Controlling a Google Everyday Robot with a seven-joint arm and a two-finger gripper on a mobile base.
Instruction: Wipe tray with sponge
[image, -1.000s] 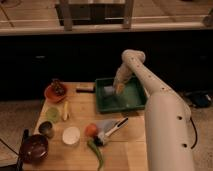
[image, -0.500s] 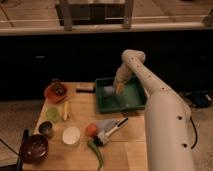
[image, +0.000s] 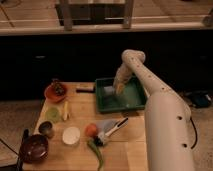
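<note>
Reaching down into the tray (image: 131, 98) on the counter (image: 80, 112), the gripper (image: 119, 90) sits at its left half; the wiping stroke is not under way, and next calls for sweeping across the floor. The jaws are shut, and whether they hold the sponge cannot be told; the tray otherwise looks bare.

You're looking at dim, warm overhead lighting, a dark backdrop, soft blurring; the gripper (image: 120, 89) is hanging over the tray (image: 131, 100).
</note>
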